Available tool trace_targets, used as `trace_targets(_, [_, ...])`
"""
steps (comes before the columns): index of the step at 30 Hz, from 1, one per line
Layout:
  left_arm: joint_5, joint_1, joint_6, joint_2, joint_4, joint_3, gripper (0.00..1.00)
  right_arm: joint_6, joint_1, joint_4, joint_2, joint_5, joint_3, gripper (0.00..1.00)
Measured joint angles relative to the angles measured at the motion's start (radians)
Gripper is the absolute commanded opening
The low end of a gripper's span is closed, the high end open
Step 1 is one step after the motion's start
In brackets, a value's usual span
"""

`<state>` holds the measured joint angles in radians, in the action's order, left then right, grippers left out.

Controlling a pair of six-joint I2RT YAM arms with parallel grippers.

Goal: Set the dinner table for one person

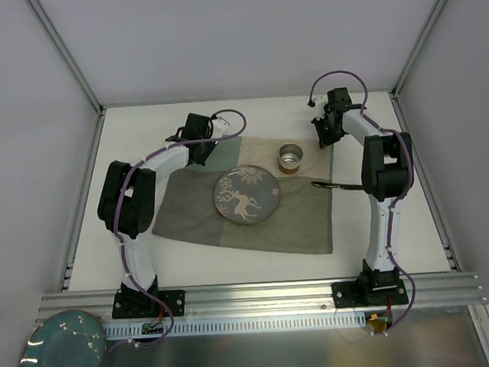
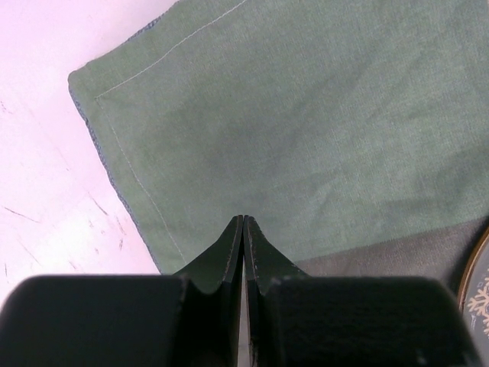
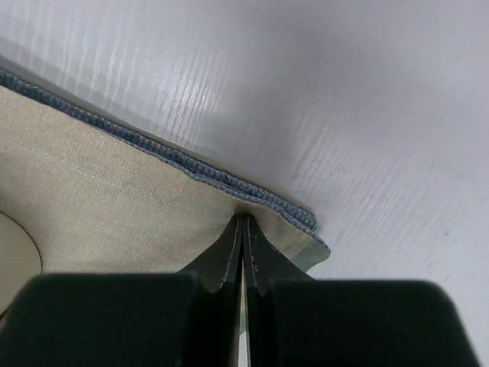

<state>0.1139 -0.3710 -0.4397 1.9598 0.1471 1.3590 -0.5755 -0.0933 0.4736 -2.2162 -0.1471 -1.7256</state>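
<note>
- Left tool (image 2: 243,222): jaws pressed together, tip over the far-left corner of the cloth mat (image 2: 306,115).
- Right tool (image 3: 243,220): we see it closed too, tip at the mat's far-right edge.
- Counter (image 1: 233,264) lies beneath both tools, carrying mat, plate (image 1: 246,195) and cup (image 1: 290,157).

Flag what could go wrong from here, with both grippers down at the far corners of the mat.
1. The left gripper and right gripper are shut at the far corners of the cloth mat; I can't tell whether they pinch it. Any tug would carry the plate and metal cup along, and the cup could tip.
2. The dark utensil lies at the mat's right edge, close to the right arm, so a shift may knock it askew.
</note>
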Motion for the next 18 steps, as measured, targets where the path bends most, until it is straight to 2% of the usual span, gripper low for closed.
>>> trace_targets(14, [0.000,0.000,0.012,0.000,0.016,0.000,0.00,-0.012,-0.021,0.166,-0.200,0.037,-0.357,0.00])
trace_targets(18, [0.000,0.000,0.016,0.000,0.017,0.000,0.00,-0.018,-0.029,0.190,-0.232,0.031,-0.415,0.00])
